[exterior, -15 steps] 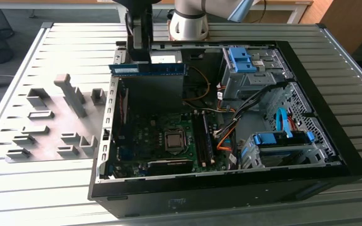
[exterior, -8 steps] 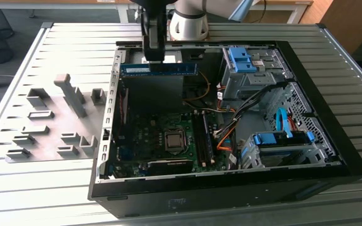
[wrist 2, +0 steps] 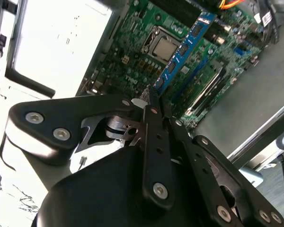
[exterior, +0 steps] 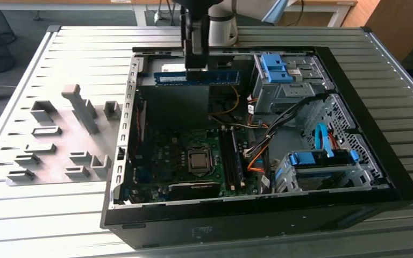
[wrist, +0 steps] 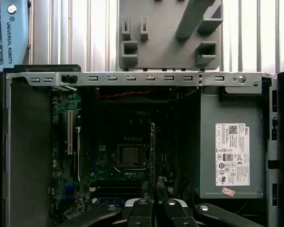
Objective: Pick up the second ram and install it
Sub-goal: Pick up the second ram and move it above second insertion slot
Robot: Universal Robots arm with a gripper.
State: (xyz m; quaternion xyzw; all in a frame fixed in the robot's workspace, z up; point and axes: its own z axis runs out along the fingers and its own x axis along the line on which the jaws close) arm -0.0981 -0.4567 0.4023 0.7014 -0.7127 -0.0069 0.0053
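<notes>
One case [exterior: 257, 215] is lying on one table [exterior: 56, 215]. The case is housing one motherboard [exterior: 162, 156], one processor [exterior: 199, 160], one power supply [wrist: 232, 156] and two blue latches [exterior: 275, 66] [exterior: 322, 158]. One gripper [exterior: 196, 69] is gripping one ram [exterior: 219, 78]. One grey fixture plate [exterior: 62, 142] is lying beside the case. Its raised blocks [exterior: 83, 107] are standing apart.

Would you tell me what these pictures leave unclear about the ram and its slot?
First wrist view: the second ram is edge-on, so its chips are hidden.
Second wrist view: the gripper covers the ram's near end.
Exterior view: the motherboard slots are too small to tell which is empty.
</notes>
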